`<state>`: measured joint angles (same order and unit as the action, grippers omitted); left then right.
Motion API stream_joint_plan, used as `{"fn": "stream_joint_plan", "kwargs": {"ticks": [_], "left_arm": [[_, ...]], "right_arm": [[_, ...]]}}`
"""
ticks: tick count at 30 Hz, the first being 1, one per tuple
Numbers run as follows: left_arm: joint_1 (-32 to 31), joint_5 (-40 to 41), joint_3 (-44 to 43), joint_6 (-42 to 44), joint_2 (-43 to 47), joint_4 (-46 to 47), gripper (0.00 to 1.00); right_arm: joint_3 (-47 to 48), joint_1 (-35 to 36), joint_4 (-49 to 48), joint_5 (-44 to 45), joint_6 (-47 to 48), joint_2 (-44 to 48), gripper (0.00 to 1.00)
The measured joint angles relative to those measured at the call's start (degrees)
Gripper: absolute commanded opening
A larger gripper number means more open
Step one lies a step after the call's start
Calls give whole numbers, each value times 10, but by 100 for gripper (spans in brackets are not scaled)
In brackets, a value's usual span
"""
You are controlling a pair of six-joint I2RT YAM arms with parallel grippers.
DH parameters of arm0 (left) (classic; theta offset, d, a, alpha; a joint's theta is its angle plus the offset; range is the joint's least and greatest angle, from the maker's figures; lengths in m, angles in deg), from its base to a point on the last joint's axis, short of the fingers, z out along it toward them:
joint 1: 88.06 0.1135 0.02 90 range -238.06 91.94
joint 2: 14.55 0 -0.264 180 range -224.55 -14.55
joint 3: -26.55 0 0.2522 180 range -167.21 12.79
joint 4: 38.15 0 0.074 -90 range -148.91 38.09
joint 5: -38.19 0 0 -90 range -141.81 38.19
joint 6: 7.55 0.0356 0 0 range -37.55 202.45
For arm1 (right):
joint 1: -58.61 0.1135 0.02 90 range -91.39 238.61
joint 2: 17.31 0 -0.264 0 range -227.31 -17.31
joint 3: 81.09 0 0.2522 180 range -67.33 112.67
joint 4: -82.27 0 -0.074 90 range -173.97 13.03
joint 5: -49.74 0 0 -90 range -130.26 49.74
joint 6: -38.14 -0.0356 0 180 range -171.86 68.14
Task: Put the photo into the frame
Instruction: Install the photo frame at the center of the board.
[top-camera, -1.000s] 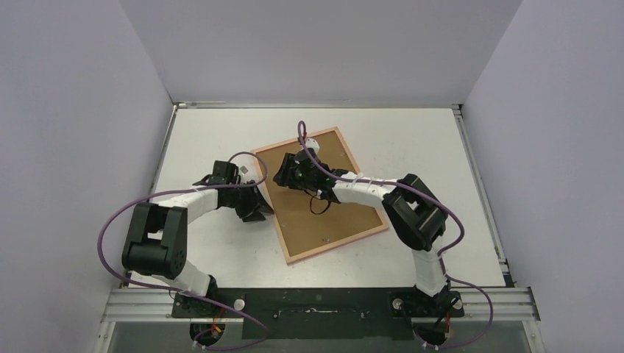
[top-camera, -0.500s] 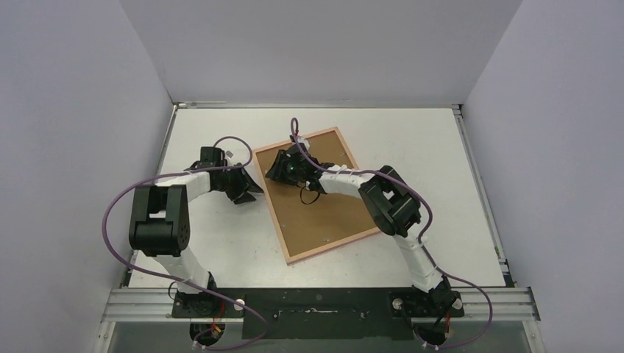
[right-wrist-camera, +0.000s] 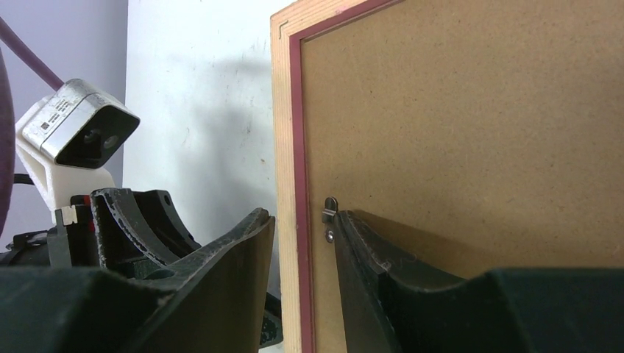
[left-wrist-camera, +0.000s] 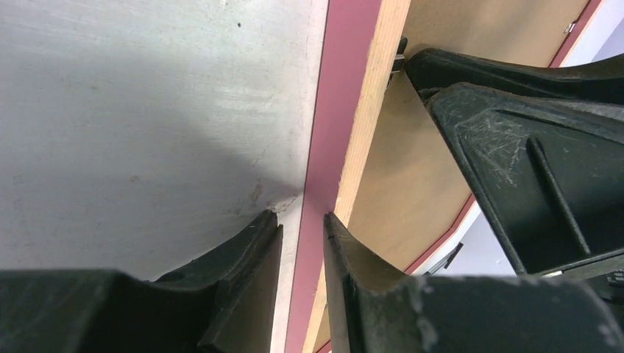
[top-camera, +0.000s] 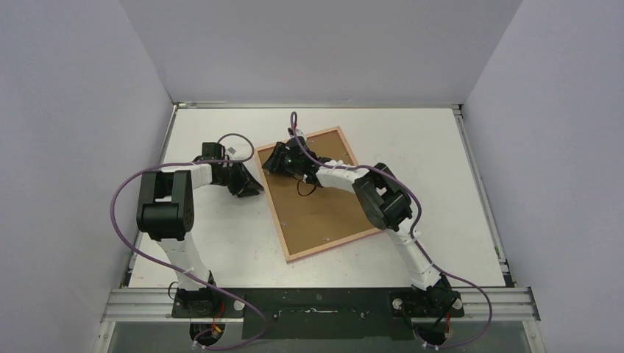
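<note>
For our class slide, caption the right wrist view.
Right gripper straddling the frame's edge, beside the backing board's metal clip.

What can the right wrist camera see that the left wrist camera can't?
Only the right wrist camera shows the left arm's camera box and a purple cable. Only the left wrist camera shows the right hand's fingers from outside. Both show the frame, its brown backing board and the white table, with that camera's own fingers either side of the frame's edge.
</note>
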<state>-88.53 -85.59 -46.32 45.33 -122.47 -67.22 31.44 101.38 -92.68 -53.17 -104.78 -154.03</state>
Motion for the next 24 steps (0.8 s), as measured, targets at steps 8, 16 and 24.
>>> {"fn": "stream_joint_plan", "kwargs": {"ticks": [8, 16, 24], "left_arm": [[2, -12, -14, 3, -14, 0, 26], [3, -16, -19, 3, -18, -5, 26], [3, -20, -27, 5, -24, -14, 26]], "right_arm": [[19, -8, -19, -40, 9, -22, 35], [26, -19, -46, -92, 16, -37, 32], [39, -28, -49, -144, 47, -50, 29]]}}
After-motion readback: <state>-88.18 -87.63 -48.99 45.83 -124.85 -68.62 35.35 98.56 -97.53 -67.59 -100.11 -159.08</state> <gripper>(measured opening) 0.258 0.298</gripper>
